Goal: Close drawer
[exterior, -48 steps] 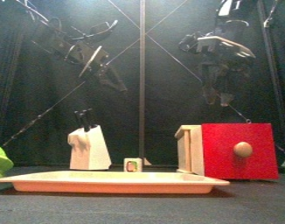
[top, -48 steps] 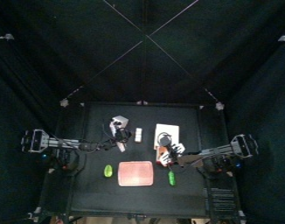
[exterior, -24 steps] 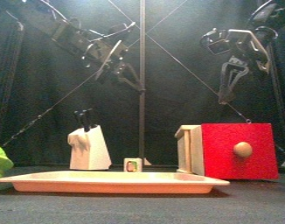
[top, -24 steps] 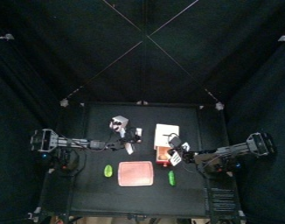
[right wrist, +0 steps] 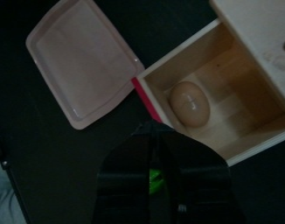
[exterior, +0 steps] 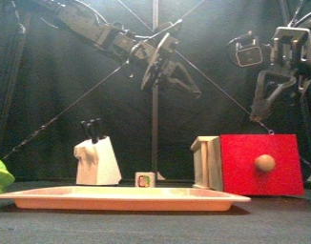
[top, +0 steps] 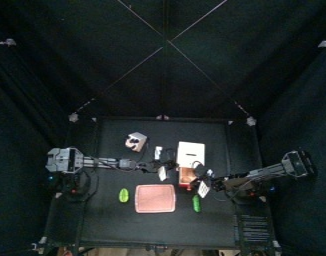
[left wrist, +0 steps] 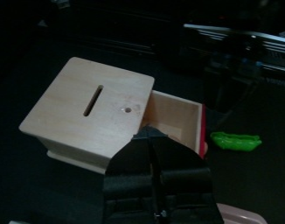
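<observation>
The drawer (top: 190,153) is a pale wooden box with a slot in its top (left wrist: 93,107), standing right of the table's middle. Its tray is pulled out, with a red front (exterior: 262,164) carrying a round knob. A brown egg-shaped thing (right wrist: 190,102) lies in the open tray (right wrist: 232,105). My left gripper (left wrist: 156,156) hangs shut above the box, near its pulled-out side, and touches nothing. High in the front view, the left gripper (exterior: 165,65) reaches in past the middle. My right gripper (right wrist: 151,133) hovers shut off the red front (right wrist: 145,94), apart from it.
A salmon-pink tray lies at the front middle, with a green thing (top: 123,196) to its left and another (top: 195,203) to its right. A grey-white lumpy object (exterior: 97,160) stands at the back left. A small cube (exterior: 145,178) sits near the middle.
My left arm has swung from the back left toward the middle, over the drawer box. My right arm has moved a little toward the front, and its jaws have closed.
</observation>
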Controlling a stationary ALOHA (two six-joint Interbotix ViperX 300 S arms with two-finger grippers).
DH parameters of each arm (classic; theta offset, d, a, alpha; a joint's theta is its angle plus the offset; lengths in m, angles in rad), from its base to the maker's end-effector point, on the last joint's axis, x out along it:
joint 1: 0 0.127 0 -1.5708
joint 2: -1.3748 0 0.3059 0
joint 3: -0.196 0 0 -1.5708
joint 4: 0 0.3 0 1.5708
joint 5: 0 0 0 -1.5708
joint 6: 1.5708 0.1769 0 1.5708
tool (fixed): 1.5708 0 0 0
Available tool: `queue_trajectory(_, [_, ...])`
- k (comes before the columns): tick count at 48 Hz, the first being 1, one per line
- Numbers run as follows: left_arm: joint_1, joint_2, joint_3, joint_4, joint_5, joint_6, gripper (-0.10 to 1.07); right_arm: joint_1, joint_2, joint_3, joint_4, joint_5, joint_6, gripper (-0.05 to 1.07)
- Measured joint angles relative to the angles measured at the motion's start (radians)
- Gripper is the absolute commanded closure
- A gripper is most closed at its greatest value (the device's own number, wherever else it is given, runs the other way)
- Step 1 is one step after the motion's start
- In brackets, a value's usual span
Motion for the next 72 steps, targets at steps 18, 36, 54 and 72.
queue_trajectory(18, [0.078,0.137,-0.103,-0.06,-0.002,0.0,0.89,0.04,0.005,0.023,-0.006,-0.002,-0.003,0.55])
queue_trajectory(36, [0.091,0.222,-0.144,-0.115,-0.002,0.006,0.89,0.041,0.051,0.035,-0.017,-0.023,-0.002,0.55])
queue_trajectory(54, [0.109,0.238,-0.133,-0.169,0.015,0.002,0.89,0.043,0.097,0.032,-0.012,-0.031,-0.003,0.55])
queue_trajectory(72, [0.109,0.236,-0.129,-0.19,0.017,0.0,0.89,0.031,0.103,0.031,-0.034,-0.017,-0.006,0.55])
